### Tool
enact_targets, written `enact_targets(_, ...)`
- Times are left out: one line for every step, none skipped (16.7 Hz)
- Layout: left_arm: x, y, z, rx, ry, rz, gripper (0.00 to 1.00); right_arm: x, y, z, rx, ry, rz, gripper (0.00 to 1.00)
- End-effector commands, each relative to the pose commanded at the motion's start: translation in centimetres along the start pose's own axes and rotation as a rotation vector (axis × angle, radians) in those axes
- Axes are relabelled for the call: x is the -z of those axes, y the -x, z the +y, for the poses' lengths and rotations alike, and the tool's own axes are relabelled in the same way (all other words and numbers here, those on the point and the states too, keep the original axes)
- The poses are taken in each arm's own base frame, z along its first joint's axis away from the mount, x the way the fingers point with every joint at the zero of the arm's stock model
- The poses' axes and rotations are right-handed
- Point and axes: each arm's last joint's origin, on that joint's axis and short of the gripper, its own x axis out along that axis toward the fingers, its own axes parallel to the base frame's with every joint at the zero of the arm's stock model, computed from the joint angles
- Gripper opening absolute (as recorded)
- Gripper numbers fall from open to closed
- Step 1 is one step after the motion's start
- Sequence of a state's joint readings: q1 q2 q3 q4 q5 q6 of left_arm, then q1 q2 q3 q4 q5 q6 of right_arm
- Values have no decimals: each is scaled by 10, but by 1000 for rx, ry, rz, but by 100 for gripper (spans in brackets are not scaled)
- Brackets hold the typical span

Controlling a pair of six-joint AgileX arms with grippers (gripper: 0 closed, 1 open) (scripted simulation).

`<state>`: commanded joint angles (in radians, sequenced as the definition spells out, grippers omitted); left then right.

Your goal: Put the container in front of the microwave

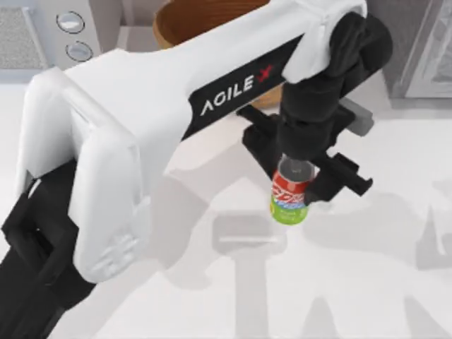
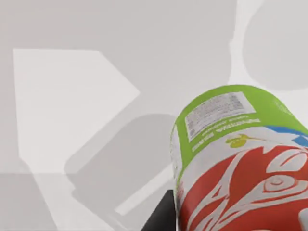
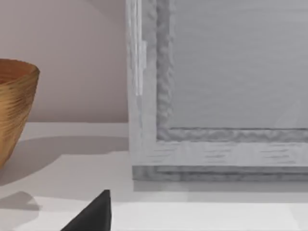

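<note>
My left hand (image 1: 305, 176) is clamped on the container (image 1: 289, 194), held upright above the worktop (image 1: 367, 282); I should carry it level toward the microwave (image 1: 63, 32) before lowering.

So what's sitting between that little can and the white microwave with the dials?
In the top view, the left arm's white body spans the stretch from the container to the microwave, hiding the table beneath. The brown basket stands behind that line.
</note>
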<state>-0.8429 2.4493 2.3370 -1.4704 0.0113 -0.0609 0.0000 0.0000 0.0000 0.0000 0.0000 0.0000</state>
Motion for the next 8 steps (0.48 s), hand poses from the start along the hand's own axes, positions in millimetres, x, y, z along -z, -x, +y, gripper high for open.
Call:
enact_targets(3, 2, 15, 0, 28, 5, 0, 0, 0, 0, 0, 0, 0, 100)
enact_targets(7, 7, 34, -3, 61, 0, 0, 0, 0, 0, 0, 0, 0, 100)
enact_targets(12, 14, 53, -7, 92, -16, 0, 0, 0, 0, 0, 0, 0, 100)
enact_targets(18, 22, 69, -13, 114, -40, 0, 0, 0, 0, 0, 0, 0, 100)
enact_targets(25, 31, 86, -19, 138, -69, 0, 0, 0, 0, 0, 0, 0, 100)
enact_targets(32, 41, 106, -27, 170, -102, 0, 0, 0, 0, 0, 0, 0, 100)
enact_targets(41, 49, 130, -36, 210, -133, 0, 0, 0, 0, 0, 0, 0, 100)
enact_targets(51, 56, 157, -48, 258, -161, 0, 0, 0, 0, 0, 0, 0, 100)
